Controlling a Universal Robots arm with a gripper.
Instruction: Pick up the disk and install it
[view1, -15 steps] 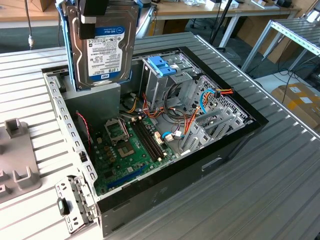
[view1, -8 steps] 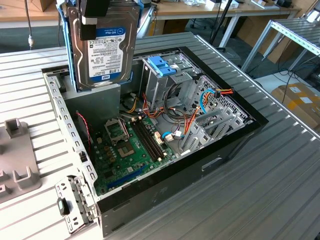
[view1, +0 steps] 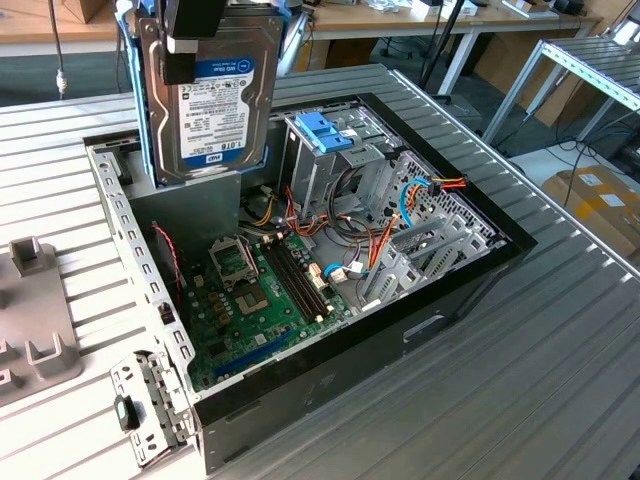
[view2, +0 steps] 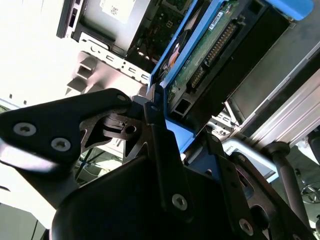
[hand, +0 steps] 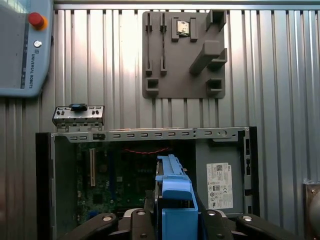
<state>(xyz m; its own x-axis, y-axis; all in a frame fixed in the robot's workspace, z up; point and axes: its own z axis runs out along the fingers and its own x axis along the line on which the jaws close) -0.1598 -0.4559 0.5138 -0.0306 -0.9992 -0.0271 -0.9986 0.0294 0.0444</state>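
The disk (view1: 215, 100), a dark hard drive with a white and blue label in a bright blue carrier, hangs upright above the far left part of the open computer case (view1: 455, 290). My gripper (view1: 195, 35) is shut on its upper end. In the second wrist view the disk's (view2: 210, 47) green circuit-board side and blue rail run away from the black fingers (view2: 156, 127). The first wrist view looks down the carrier's blue edge (hand: 172, 192), clamped between the fingers (hand: 145, 212), over the motherboard (hand: 125, 175).
A tall metal drive cage with a blue clip (view1: 325, 132) stands at the case's far side, with loose cables beside it. A grey fixture plate (hand: 182, 55) and a small metal bracket (hand: 78, 115) lie on the ribbed table. A pendant (hand: 25, 45) lies nearby.
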